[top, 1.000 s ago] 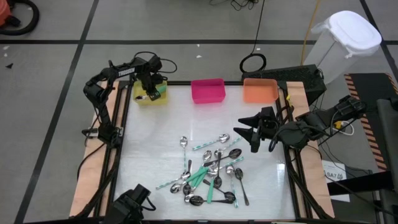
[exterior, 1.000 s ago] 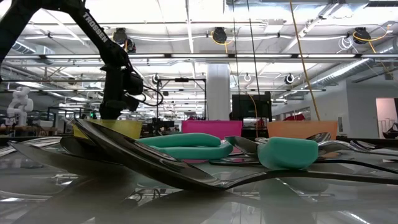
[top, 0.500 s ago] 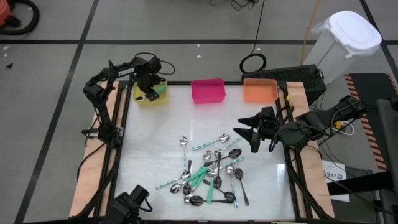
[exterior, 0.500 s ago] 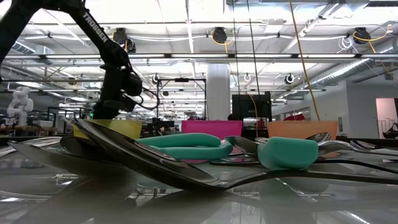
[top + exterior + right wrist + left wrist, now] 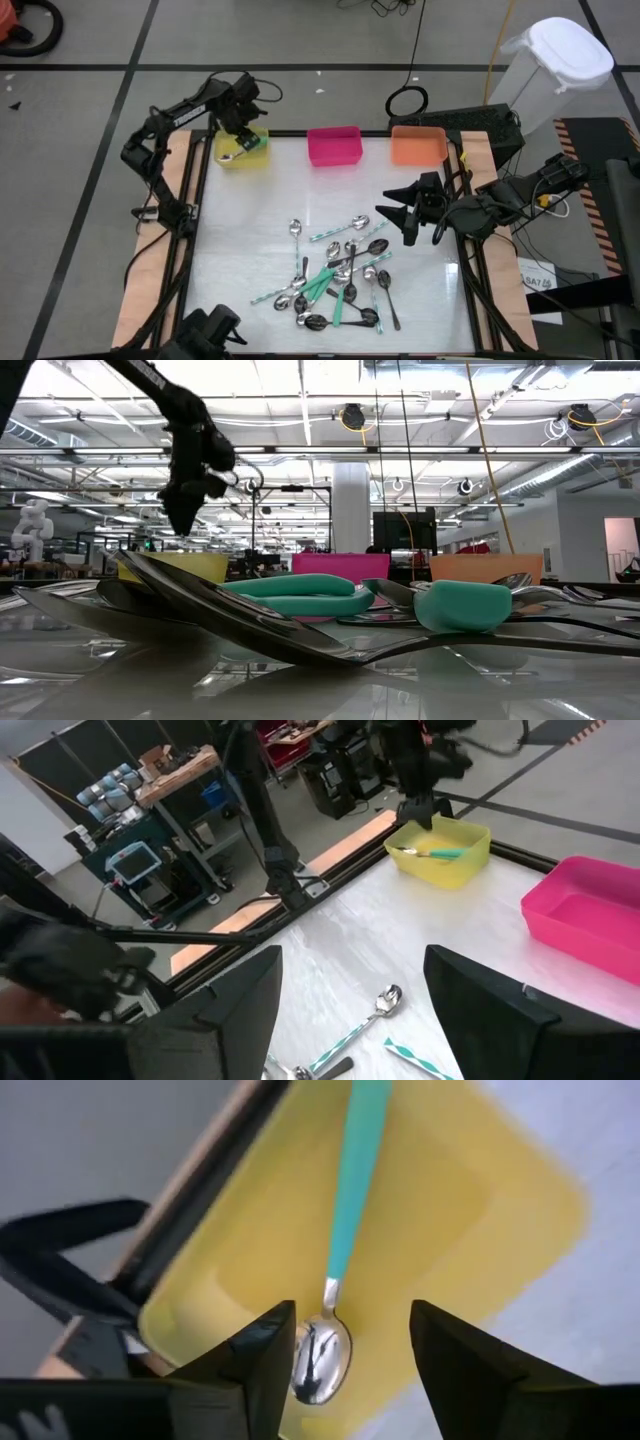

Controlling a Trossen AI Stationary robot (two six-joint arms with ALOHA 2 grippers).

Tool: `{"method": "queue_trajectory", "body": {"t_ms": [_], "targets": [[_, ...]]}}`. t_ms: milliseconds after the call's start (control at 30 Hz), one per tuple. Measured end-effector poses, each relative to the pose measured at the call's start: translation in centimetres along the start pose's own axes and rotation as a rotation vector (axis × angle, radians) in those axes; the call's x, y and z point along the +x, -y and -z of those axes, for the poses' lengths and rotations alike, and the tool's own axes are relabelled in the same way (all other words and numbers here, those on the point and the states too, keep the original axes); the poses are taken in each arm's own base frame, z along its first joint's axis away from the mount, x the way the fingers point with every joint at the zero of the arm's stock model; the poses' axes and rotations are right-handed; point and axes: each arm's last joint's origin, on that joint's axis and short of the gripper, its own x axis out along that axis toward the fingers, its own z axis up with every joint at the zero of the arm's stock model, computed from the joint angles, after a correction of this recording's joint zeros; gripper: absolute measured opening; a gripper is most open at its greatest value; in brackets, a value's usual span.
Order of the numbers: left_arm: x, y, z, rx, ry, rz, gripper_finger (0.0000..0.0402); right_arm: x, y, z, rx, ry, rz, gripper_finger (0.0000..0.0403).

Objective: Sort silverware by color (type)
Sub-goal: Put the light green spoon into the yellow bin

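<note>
Left gripper [image 5: 241,108] hangs above the yellow bin [image 5: 243,150] at the table's eleven o'clock corner, claw spread with nothing between the fingers. Directly under it, one teal-handled spoon [image 5: 338,1270] lies in the bin, bowl end toward the camera, clear of both fingers. I read that as a drop just made; the bin looks to be my teal station.

Right gripper [image 5: 393,215] waits at about three o'clock, claw spread wide, holding nothing, parked high up, clear of the heap so as not to crowd it.

The rest of the silverware [image 5: 338,275] sits in a tangled pile toward six o'clock: teal, shiny and dark pieces overlapping. The pink bin [image 5: 334,146] and orange bin [image 5: 418,146] at twelve and one o'clock look bare, presumably reserved for the other two kinds.
</note>
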Motion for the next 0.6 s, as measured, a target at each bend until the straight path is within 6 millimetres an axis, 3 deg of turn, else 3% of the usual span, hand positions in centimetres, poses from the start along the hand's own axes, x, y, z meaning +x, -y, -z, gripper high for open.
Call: {"method": "queue_trajectory", "body": {"t_ms": [267, 600], "targets": [[-6.1, 3.6, -0.4, 0.053, 0.165, -0.005, 0.0186, 0.0, 0.3, 0.3, 0.075, -0.026, 0.022, 0.0242], [-10.0, 9.0, -0.6, 0.07, 0.24, 0.045, 0.0186, -0.2, 1.2, 1.7, 0.089, -0.227, 0.049, 0.0242]]}}
